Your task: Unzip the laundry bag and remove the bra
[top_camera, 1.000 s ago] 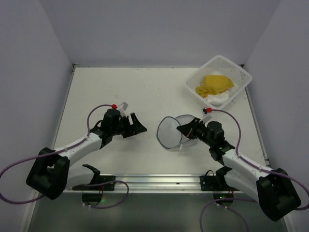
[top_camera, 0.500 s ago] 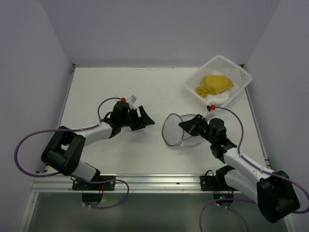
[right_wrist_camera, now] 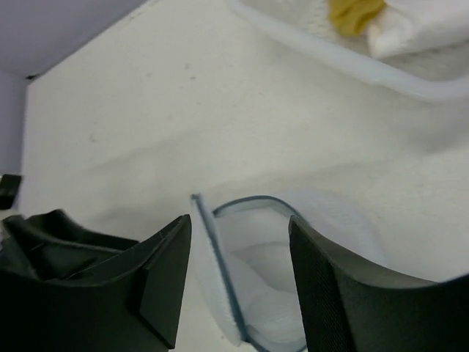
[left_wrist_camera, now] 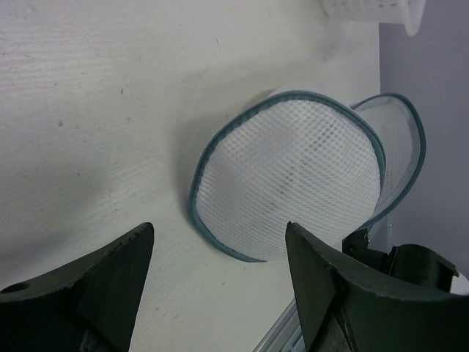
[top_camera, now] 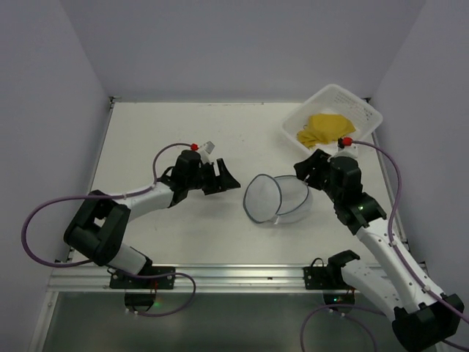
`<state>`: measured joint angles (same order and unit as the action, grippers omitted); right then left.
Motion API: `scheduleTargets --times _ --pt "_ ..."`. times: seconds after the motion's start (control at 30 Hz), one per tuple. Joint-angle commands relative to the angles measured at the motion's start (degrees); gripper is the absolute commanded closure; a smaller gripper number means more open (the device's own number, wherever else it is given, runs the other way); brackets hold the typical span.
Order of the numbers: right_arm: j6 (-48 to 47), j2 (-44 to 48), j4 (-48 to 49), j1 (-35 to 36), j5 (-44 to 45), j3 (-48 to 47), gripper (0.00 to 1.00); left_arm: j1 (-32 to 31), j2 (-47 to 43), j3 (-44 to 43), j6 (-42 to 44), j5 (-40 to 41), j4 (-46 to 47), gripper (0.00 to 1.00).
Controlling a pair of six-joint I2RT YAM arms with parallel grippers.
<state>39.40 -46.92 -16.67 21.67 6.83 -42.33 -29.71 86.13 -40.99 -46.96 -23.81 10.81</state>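
Observation:
The laundry bag (top_camera: 278, 202) lies at the table's centre, white mesh with a grey-blue zipper band. It is unzipped, and its round lid stands up on the left side. In the right wrist view the laundry bag (right_wrist_camera: 271, 264) gapes, and pale folded fabric lies inside; I cannot tell whether that is the bra. My left gripper (top_camera: 224, 177) is open just left of the bag, which faces it in the left wrist view (left_wrist_camera: 293, 183). The left gripper (left_wrist_camera: 220, 231) holds nothing. My right gripper (top_camera: 308, 170) hovers open above the bag's right edge, and the right gripper (right_wrist_camera: 239, 224) is empty.
A white plastic tub (top_camera: 366, 136) sits at the back right holding a yellow cloth (top_camera: 326, 126) and a white cloth. The tub's rim (right_wrist_camera: 352, 62) is close behind the right gripper. A metal rail runs along the table's near edge.
My right gripper has opened and risen up and to the right, off the bag. The bag's lid now stands open. My left gripper has edged right toward the bag.

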Motion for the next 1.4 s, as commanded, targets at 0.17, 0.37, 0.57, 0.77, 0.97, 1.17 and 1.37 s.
scheduleTargets --times 0.17,0.37,0.57,0.77,0.97,1.17,1.37 --pt "1.5 -8.1 -5.7 -10.5 -3.8 6.3 0.48 -1.3 -1.0 -0.5 0.3 -1.4 2.1 0.26" --pt "1.7 -18.6 9.1 -8.0 -18.3 10.0 0.65 -1.8 -1.1 0.9 0.2 -1.2 2.2 0.27" --pt "5.5 -31.1 22.4 -1.4 -23.2 10.1 0.69 -1.8 -1.5 2.8 1.2 -0.6 1.9 0.27" --pt "4.5 -37.8 27.2 1.4 -24.5 8.1 0.7 -1.9 -2.5 4.3 1.3 -0.4 2.2 0.27" --pt "3.0 -40.6 28.5 4.9 -24.3 6.8 0.71 -2.5 -3.1 4.2 0.8 -1.1 4.7 0.27" --pt "2.5 -41.3 28.4 6.5 -23.4 5.9 0.71 -5.4 -1.7 0.7 1.5 -1.1 6.4 0.28" --pt "2.8 -41.7 29.3 6.9 -23.6 5.9 0.71 -8.8 0.9 -2.0 2.9 -1.6 8.0 0.3"
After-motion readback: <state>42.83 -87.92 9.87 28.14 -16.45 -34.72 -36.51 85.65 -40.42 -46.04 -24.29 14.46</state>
